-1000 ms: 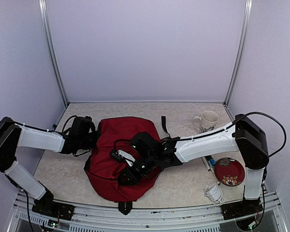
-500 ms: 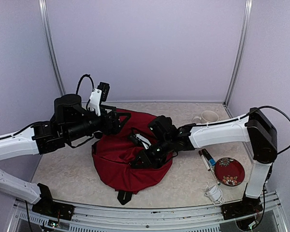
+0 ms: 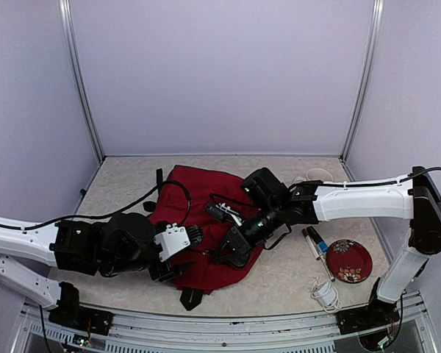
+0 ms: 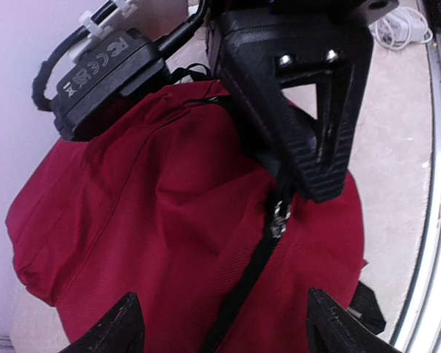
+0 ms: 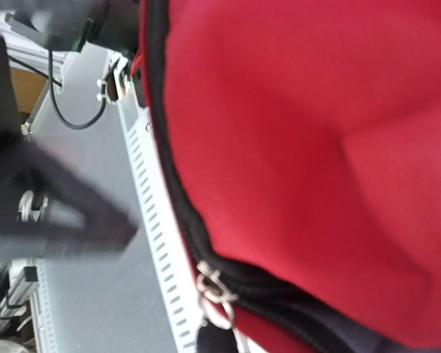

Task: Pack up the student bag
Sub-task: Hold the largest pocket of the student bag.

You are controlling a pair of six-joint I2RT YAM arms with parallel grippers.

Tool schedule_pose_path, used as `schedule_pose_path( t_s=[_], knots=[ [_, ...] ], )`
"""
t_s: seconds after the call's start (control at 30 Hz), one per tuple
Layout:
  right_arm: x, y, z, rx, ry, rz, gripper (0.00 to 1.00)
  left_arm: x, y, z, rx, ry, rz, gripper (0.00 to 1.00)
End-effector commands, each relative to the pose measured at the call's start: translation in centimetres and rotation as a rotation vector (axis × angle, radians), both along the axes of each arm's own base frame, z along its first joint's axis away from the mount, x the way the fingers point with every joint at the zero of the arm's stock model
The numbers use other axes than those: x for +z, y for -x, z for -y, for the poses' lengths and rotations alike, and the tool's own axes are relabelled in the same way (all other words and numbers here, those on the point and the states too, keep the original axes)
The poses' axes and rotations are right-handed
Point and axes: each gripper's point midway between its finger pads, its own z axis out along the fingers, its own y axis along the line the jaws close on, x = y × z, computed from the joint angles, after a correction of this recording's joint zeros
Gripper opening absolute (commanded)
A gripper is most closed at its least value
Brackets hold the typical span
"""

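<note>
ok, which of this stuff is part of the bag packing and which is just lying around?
Job: student bag; left hand, open over it; right hand, shut by its zipper.
Lying about: mug, red plate, markers, white cable.

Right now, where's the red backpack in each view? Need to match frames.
Top external: student bag at the table's centre, between the two arms.
Left wrist: it fills the left and middle, with the black zipper running down it.
Right wrist: it fills the upper right, very close.
Shared landmark: metal rail at the table's near edge, at the bottom in top external, right edge in left wrist, left in right wrist.
</note>
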Motion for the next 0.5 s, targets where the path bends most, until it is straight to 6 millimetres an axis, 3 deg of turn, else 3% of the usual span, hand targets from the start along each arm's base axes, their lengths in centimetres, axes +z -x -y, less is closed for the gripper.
schedule_pose_path(
  t_s=[0.0,0.13,0.2,0.27,0.3,0.37,0.47],
  knots=[
    [0.4,0.9,0.5,0.016,0.007,-0.057,0.00,-0.7,-1.7,-1.5,-0.009,-0.161,0.192,0.74],
    [0.9,1.1,0.2,0.030,-0.004,-0.060,0.00,-2.4,-1.7,-1.1,-0.043,-0.226,0.196,0.74],
    [1.1,1.0,0.3,0.026,-0.003,-0.057,0.00,-3.3,-1.2,-0.9,-0.070,-0.241,0.171,0.70],
    [1.1,0.8,0.4,0.019,0.009,-0.051,0.00,-3.7,-0.9,-0.8,-0.088,-0.242,0.157,0.54],
    [1.0,0.5,0.6,0.009,0.021,-0.047,0.00,-3.5,-0.8,-0.8,-0.087,-0.235,0.151,0.41],
    [0.4,-0.4,1.4,-0.031,0.052,-0.035,0.00,-3.1,-0.8,-1.2,-0.067,-0.223,0.142,0.01],
    [-0.1,-2.6,3.8,-0.130,0.106,-0.005,0.00,-2.8,-0.3,-2.0,-0.070,-0.211,0.116,0.00]
  ],
)
